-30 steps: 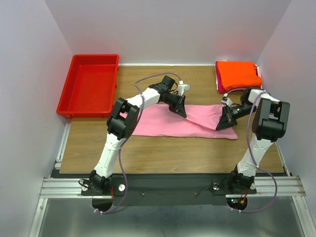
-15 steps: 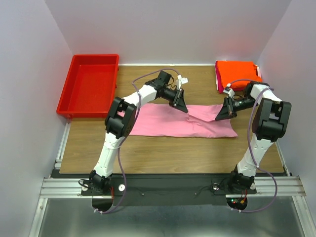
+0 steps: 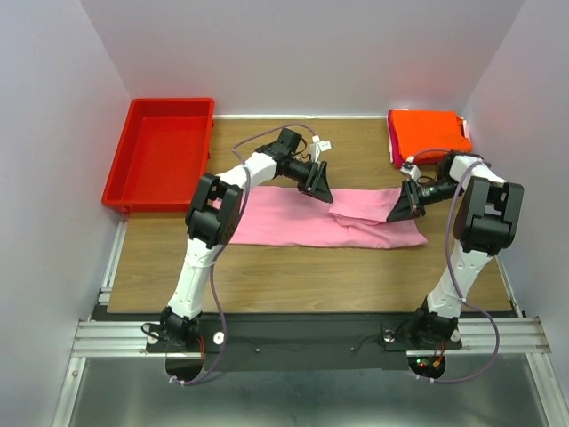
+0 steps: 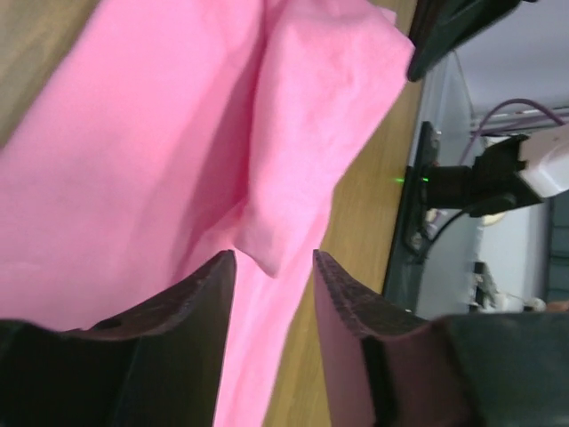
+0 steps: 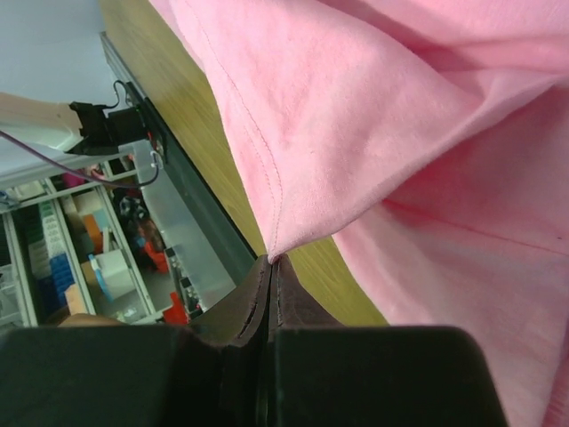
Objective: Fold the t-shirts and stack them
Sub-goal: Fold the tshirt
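A light pink t-shirt (image 3: 284, 221) lies stretched along the middle of the table, with a loose fold near its right half. My left gripper (image 3: 318, 189) hovers over the shirt's far edge, open. In the left wrist view a cloth corner (image 4: 267, 253) lies just past the gripper (image 4: 274, 260), and nothing sits between the fingers. My right gripper (image 3: 399, 210) is shut on the shirt's right corner, and the hem (image 5: 276, 240) is pinched at its tips (image 5: 269, 261). A folded orange t-shirt (image 3: 428, 132) rests at the back right on a darker pink-red one (image 3: 392, 148), of which only a sliver shows.
A red plastic tray (image 3: 120, 169) stands at the back left. White walls close in the far side and both flanks. Bare wood (image 3: 293, 276) runs between the pink shirt and the arm bases.
My left gripper has opened and let go of the pink shirt, drifting slightly toward the back left. The released flap has settled in a loose fold. My right gripper keeps its hold and has shifted a little farther back.
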`<state>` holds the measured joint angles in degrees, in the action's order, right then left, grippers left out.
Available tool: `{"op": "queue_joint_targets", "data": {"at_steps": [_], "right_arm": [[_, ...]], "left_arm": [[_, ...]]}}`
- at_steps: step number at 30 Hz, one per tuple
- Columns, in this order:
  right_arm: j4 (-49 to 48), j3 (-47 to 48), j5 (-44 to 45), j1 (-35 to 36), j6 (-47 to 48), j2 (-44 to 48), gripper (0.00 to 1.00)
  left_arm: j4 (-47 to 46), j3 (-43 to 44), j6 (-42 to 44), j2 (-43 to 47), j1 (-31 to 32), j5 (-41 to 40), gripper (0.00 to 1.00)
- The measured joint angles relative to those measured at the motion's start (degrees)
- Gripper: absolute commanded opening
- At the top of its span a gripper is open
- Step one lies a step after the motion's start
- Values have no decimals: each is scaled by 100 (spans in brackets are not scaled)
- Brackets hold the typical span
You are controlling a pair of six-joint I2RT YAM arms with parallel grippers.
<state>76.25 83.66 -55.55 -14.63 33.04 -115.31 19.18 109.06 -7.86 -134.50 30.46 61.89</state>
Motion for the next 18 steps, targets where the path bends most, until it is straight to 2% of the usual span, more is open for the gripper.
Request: {"op": "queue_joint_targets", "data": {"at_steps": [2, 6, 9, 11, 14, 18], "right_arm": [[-7, -116, -24, 9, -7, 0, 0], [-26, -372, -85, 87, -76, 0, 0], [-118, -520, -140, 227, -181, 0, 1], [-280, -688, -136, 310, -291, 2, 11], [-389, -907, -17, 413, -396, 2, 37], [-181, -649, 243, 463, -175, 0, 44]], "left_arm": [[-116, -229, 170, 70, -48, -127, 58], [-345, -1130, 393, 527, -208, -387, 59], [-389, -1399, 649, 815, -291, -590, 59], [-402, -1497, 881, 1056, -339, -765, 58], [-459, -1615, 1143, 1346, -345, -907, 58], [-468, -1685, 1502, 1606, -321, -1016, 57]]}}
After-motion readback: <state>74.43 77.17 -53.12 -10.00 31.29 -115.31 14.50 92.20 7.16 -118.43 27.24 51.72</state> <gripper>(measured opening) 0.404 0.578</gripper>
